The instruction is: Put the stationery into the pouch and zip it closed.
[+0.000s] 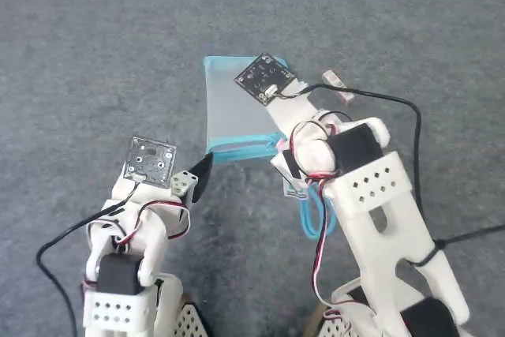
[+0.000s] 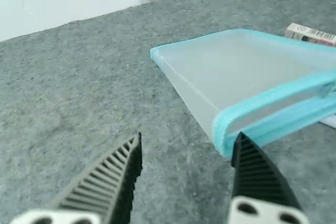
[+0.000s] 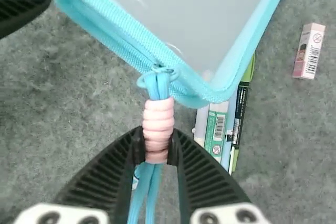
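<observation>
The pouch (image 1: 237,108) is partly lifted off the grey mat (image 1: 95,61), out in front of the two arms. It is see-through and has a blue edge.

The right claw (image 3: 157,139) is clamped tight on the pink pull (image 3: 158,124). The pull sits on a blue cord (image 3: 149,187). The cord is tied to the zip (image 3: 157,71) on the near edge of the pouch. The rest of the cord runs back between the two fingers of the claw. In the high view it lies in a loop on the mat under the right arm.

Some pens (image 3: 226,124) lie on the mat. They are outside the pouch and partly under its corner, just beside the right claw.

A small pink box (image 3: 307,51) lies on the mat too. It is near the pouch but does not touch it.

The left claw (image 2: 184,156) has its fingers wide apart and holds nothing. It is well above the mat, near the other near corner of the pouch. One finger is just in front of the blue edge. It is hard to tell if it touches.
</observation>
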You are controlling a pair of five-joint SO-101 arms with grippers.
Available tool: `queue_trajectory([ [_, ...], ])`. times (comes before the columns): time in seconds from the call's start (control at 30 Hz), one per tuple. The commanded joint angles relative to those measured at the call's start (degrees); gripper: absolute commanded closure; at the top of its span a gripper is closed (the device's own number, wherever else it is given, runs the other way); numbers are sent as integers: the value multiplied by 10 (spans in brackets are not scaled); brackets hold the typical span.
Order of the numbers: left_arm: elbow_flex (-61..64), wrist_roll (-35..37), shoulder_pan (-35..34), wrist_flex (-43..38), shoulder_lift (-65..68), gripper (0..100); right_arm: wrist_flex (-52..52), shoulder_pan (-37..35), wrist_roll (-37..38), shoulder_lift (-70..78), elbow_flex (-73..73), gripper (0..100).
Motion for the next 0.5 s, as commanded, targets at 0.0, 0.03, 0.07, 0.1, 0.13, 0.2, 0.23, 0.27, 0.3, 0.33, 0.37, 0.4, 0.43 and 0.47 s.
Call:
queue_trajectory([
  [0.0, 10, -17, 0, -42, 3, 731, 54, -16, 8, -27, -72, 991],
  [0.03, 15, -17, 0, -51, 3, 731, 69, -26, 8, -27, -81, 991],
  [0.07, 20, -18, 0, -54, 3, 731, 81, -37, 7, -27, -89, 991],
  [0.1, 21, -18, 0, -55, 3, 731, 92, -49, 7, -27, -94, 991],
  [0.13, 21, -17, 0, -55, 3, 731, 97, -57, 7, -27, -96, 991],
  [0.2, 21, -17, 0, -55, 3, 731, 103, -67, 6, -27, -96, 991],
  [0.23, 21, -17, 0, -55, 3, 731, 104, -68, 6, -27, -96, 991],
  [0.27, 21, -17, 0, -55, 3, 732, 104, -68, 6, -27, -95, 991],
  [0.3, 22, -17, 0, -55, 3, 732, 104, -67, 6, -27, -95, 991],
  [0.33, 22, -18, 0, -56, 3, 732, 106, -66, 7, -29, -95, 991],
  [0.37, 22, -18, 0, -57, 3, 732, 112, -66, 9, -29, -95, 991],
  [0.4, 22, -18, 0, -58, 3, 732, 117, -68, 11, -30, -95, 991],
  [0.43, 25, -18, 0, -59, 3, 732, 121, -68, 11, -32, -94, 991],
  [0.47, 30, -19, 0, -61, 3, 732, 124, -68, 11, -32, -94, 991],
])
